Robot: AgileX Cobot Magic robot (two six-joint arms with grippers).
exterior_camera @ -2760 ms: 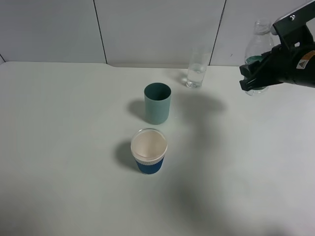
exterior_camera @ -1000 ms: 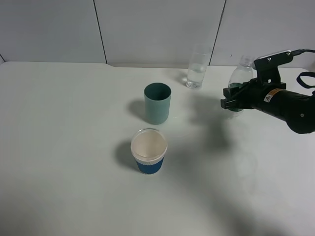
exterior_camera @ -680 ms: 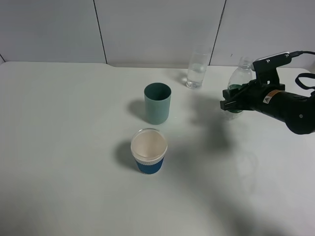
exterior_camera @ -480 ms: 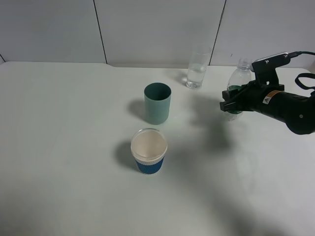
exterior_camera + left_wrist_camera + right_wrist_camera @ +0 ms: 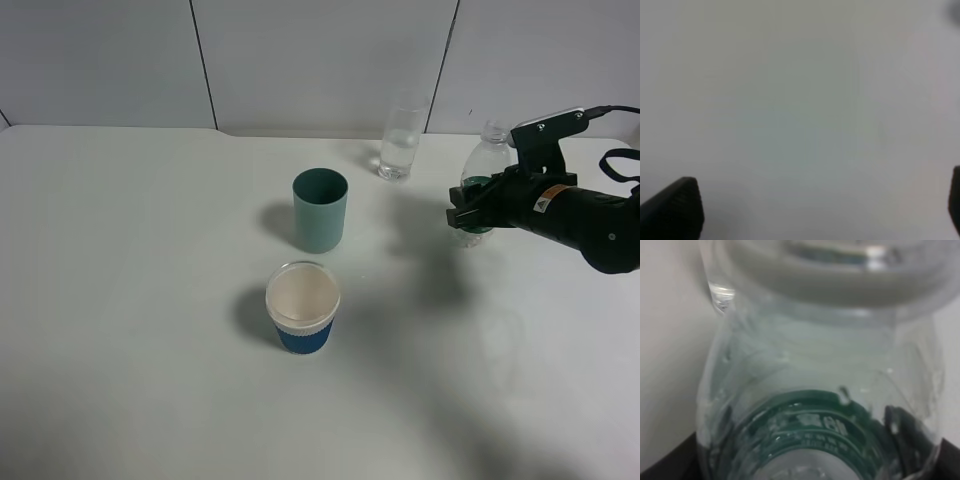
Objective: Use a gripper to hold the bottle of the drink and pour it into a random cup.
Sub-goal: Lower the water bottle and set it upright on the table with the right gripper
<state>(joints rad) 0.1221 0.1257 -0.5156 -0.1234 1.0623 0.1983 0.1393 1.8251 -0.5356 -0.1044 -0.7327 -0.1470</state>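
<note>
My right gripper point(image 5: 468, 206) is shut on the bottle of the drink point(image 5: 486, 157), a small clear bottle with a dark green label and no cap. It holds the bottle upright, a short way to the right of the cup point(image 5: 400, 141), a tall clear glass with a little water in it. In the right wrist view the bottle point(image 5: 815, 365) fills the frame, with dark fingers at both lower corners. My left gripper point(image 5: 815, 207) is open over bare white table; only its two fingertips point(image 5: 672, 210) show. It is out of the exterior view.
A teal-green opaque cup point(image 5: 320, 209) stands at the table's middle. A blue paper cup with a white rim point(image 5: 302, 307) stands in front of it. The white table point(image 5: 130, 300) ends at a panelled wall just behind the glass.
My right gripper has brought the bottle down and to the left from the right edge, closer to the glass. Over the last second it has hardly moved.
</note>
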